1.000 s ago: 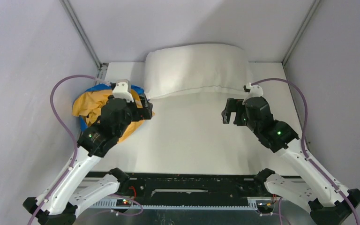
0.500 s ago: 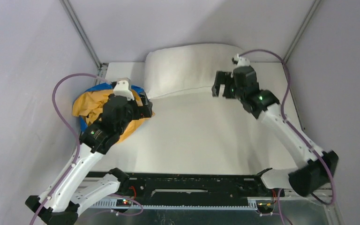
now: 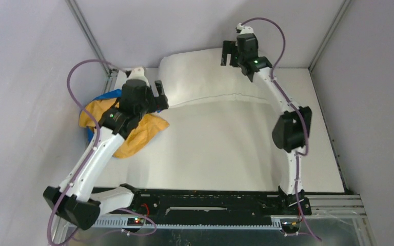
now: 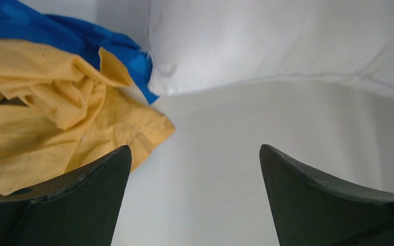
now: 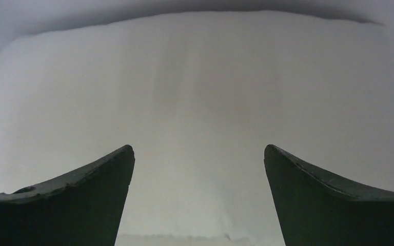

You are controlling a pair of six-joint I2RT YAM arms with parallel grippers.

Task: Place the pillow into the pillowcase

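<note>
Right pincer: released, empty; swung out from mid-table, pillow now just beneath | left pincer: released, empty; advanced off pillowcase, heap now at its left, pillow corner ahead | judgement: pillow grab next, nothing cased.

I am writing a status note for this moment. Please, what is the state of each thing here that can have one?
pillow: bare, outside the pillowcase, lying along the table's far edge.
pillowcase: crumpled in a heap at the left, orange side up, blue showing at its edges.
left gripper: open, empty, near the pillow's left corner.
right gripper: open, empty, over the pillow.
</note>
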